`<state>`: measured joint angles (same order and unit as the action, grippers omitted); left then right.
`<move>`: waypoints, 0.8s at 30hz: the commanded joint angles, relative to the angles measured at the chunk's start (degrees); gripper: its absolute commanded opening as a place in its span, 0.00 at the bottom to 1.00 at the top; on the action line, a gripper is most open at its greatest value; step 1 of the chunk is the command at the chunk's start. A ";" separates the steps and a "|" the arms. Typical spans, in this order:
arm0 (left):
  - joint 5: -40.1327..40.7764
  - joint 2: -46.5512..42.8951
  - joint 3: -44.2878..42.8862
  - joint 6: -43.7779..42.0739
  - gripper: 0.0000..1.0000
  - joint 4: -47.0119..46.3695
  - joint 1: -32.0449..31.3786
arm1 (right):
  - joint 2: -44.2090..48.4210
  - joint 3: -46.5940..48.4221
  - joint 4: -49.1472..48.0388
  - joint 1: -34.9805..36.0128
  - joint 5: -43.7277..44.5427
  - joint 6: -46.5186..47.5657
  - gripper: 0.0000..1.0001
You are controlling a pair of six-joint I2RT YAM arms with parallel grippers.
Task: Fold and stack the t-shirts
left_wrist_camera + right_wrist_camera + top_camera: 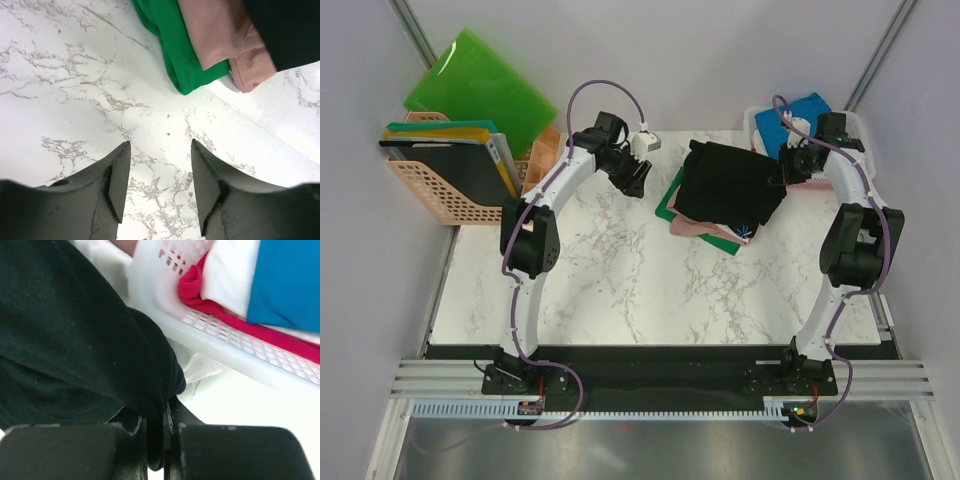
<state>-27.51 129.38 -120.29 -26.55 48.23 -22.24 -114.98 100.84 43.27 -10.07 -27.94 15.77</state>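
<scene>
Black t-shirt [725, 185] tops the stack [692, 228] at the desk's [620, 280] far edge, its edge pinched in my right end effector [165, 415], my left end effector [160, 150] open and empty; pulling back before releasing would, I judge, drag the fold apart.

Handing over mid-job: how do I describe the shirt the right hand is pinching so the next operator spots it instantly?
At the far right of the marble table, beside the white basket, sits a pile of shirts. The black t-shirt lies on top, its edge pinched in the right hand. It is the only black one, above the green shirt and pink shirt.
</scene>
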 commanded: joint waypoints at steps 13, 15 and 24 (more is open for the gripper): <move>4.56 -9.84 9.10 -3.69 0.65 -1.12 -1.05 | 11.87 -7.23 -6.88 -0.39 6.84 0.76 0.98; 6.31 -11.78 12.70 -4.56 0.66 -2.08 -1.05 | 16.77 -9.07 -7.23 -0.39 9.65 0.32 0.98; 17.38 -31.54 34.48 -2.38 0.68 -18.76 -0.87 | 35.15 -17.76 -5.91 -0.48 12.32 -3.54 0.98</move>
<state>-16.62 108.07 -92.14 -29.30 40.71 -23.00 -84.79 86.41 37.65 -10.37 -15.18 15.05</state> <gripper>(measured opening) 0.667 0.982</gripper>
